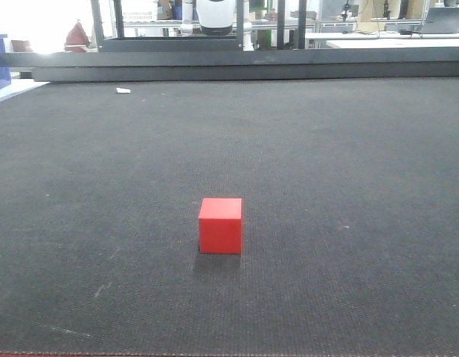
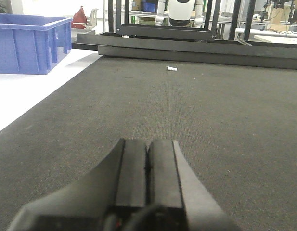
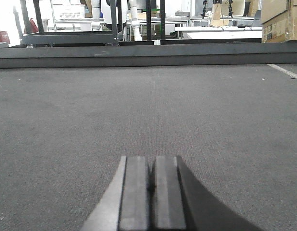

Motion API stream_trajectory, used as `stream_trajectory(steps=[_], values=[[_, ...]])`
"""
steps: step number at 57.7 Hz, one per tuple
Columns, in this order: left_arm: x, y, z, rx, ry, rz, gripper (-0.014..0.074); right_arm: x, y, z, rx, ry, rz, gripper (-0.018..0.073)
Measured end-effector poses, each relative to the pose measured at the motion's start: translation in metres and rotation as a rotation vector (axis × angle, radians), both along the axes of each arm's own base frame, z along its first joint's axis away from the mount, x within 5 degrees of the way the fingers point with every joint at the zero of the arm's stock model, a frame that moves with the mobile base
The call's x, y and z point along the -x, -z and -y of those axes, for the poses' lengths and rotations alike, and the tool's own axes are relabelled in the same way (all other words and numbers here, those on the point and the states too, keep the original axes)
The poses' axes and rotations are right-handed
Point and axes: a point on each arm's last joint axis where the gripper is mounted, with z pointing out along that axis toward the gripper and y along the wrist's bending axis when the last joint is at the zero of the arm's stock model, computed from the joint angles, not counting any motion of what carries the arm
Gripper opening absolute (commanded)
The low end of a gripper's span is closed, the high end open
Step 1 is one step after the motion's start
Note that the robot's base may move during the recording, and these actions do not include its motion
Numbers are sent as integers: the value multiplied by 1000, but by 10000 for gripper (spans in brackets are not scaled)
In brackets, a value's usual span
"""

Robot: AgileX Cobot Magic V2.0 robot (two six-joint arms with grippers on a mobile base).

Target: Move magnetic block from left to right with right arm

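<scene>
- The magnetic block [image 1: 220,225] sits flat on the dark, carpet-like counter [image 1: 363,149], well short of the black rail [image 1: 236,63] that runs across the far end. It's much closer to the near edge than to the rail.
- Nothing is touching the block. It stands alone with a small shadow at its base, and neither wrist camera shows it.
- The left gripper [image 2: 148,149] has its two black pads pressed together with only a thin seam between them. It's closed on nothing, hangs low over the counter and points toward the rail.
- The right gripper [image 3: 151,166] is the same: pads pinched together, nothing held, aimed at the rail across bare mat.
- A small white scrap [image 1: 123,91] lies on the counter just short of the rail.
- A blue bin [image 2: 28,43] stands off the mat on a white surface, near one end of the rail. It only really shows in the left wrist view.
- Beyond the rail there's a cardboard box [image 3: 283,19] plus blurry lab clutter I can't make out properly.
</scene>
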Motion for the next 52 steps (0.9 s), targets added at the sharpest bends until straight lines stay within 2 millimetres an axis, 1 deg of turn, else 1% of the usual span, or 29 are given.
stream_trajectory(steps=[52], values=[[0,0,0,0,0,0,-126,0,0,0,0,0,0,59]])
